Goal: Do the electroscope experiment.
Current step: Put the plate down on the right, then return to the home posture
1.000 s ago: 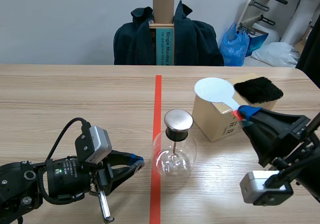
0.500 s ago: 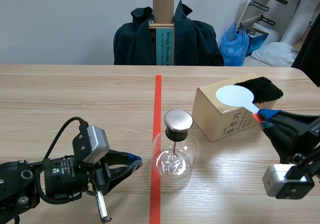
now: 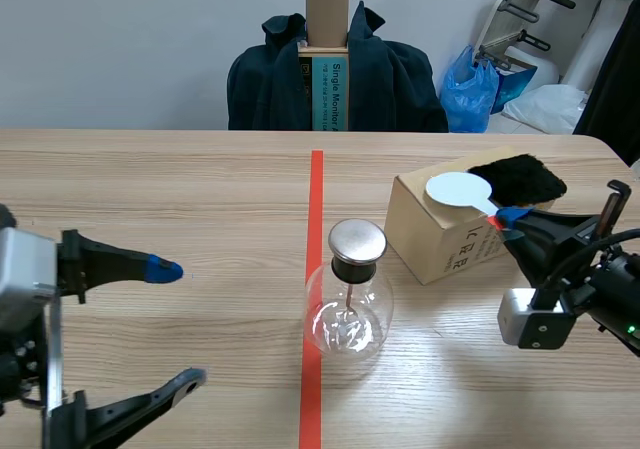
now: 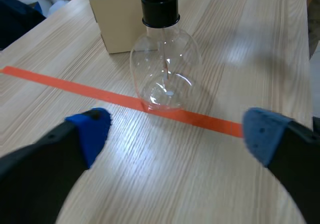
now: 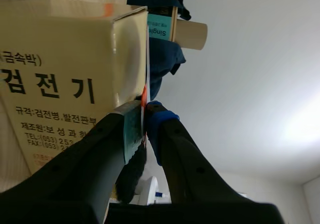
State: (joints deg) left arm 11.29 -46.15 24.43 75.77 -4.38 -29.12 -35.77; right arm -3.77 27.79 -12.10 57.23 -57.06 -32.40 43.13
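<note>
The right gripper (image 3: 505,219) is clamping the white paddle (image 3: 455,190) mid-right, probably about to let go of it; the left gripper (image 3: 178,323) is gaping wide.

Left gripper (image 3: 178,323) is raised, fingers spread wide (pads blue); right gripper (image 3: 510,217) is pinching the white paddle (image 3: 455,190).

The cardboard box (image 5: 65,49) at the right of the worktop (image 3: 150,199) bears Korean print: "금속박" and, larger, "검전기". The far teal box (image 3: 328,91) reads "Single Monitor".
</note>
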